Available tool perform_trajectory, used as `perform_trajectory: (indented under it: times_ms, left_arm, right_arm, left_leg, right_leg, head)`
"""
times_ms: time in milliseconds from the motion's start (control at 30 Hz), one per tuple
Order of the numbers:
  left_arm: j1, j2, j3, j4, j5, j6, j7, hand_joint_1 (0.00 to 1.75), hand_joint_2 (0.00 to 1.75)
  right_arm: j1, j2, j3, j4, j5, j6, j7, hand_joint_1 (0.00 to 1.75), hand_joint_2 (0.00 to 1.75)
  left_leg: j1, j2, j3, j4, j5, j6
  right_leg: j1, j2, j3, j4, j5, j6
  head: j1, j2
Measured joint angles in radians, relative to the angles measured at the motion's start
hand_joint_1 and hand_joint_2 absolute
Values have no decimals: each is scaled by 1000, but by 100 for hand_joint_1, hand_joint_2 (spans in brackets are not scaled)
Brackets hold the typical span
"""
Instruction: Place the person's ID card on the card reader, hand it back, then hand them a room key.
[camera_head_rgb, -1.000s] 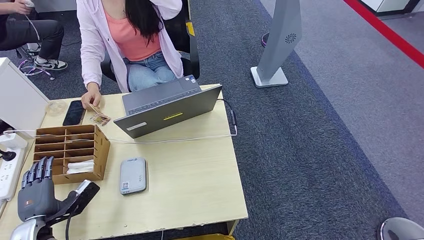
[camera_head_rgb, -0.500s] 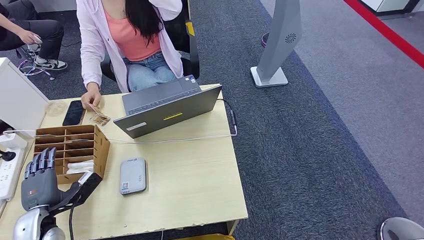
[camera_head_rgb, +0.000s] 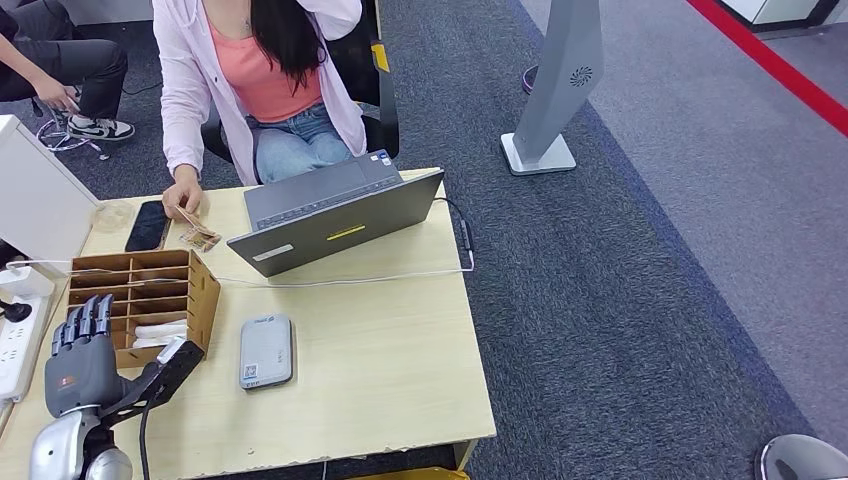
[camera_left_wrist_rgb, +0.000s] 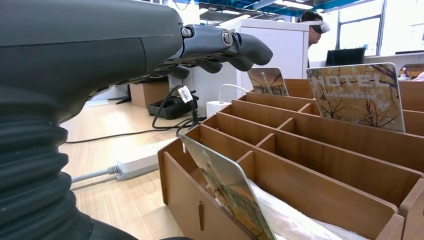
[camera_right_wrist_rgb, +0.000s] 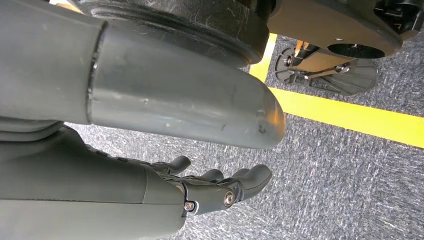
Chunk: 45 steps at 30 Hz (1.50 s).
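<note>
A grey card reader (camera_head_rgb: 266, 350) lies flat on the table's near half. To its left stands a wooden slotted box (camera_head_rgb: 205, 300) with hotel key cards (camera_left_wrist_rgb: 357, 95) upright in its slots and one card (camera_left_wrist_rgb: 230, 192) leaning in the nearest slot. My left hand (camera_head_rgb: 85, 365) hovers at the box's near edge, fingers (camera_left_wrist_rgb: 227, 45) stretched over the slots, holding nothing. The seated person's hand (camera_head_rgb: 183, 200) rests on a brownish card (camera_head_rgb: 200, 238) at the far left of the table. My right hand (camera_right_wrist_rgb: 200, 192) hangs beside my body over carpet, fingers loosely apart and empty.
An open laptop (camera_head_rgb: 335, 215) sits at the far side, its white cable (camera_head_rgb: 400, 275) running across the table. A dark phone (camera_head_rgb: 148, 225) lies by the person's hand. A power strip (camera_head_rgb: 15, 345) and a white box (camera_head_rgb: 35, 195) stand on the left.
My left hand has moved forward toward the wooden box, and its thumb now sits at the box's near corner. The card reader, laptop and the seated person's hand have stayed put.
</note>
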Motion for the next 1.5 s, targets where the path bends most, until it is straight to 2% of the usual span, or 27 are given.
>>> perform_trajectory:
  times_ms: [33,867,1500]
  left_arm:
    - [0,0,0,1,1,0,0,175,175]
    - [0,0,0,12,49,11,-38,175,175]
    - [-1,2,0,11,56,63,-74,175,175]
  right_arm:
    - [0,0,0,0,0,0,0,0,0]
    - [0,0,-1,0,9,1,-3,0,0]
    - [0,0,-5,0,19,2,-14,0,0]
  left_leg:
    - [0,0,0,0,0,0]
    - [0,0,0,0,0,0]
    - [0,0,0,0,0,0]
  right_leg:
    - [0,0,0,0,0,0]
    - [0,0,0,0,0,0]
    - [0,0,0,0,0,0]
  head:
    - [0,0]
    - [0,0]
    - [0,0]
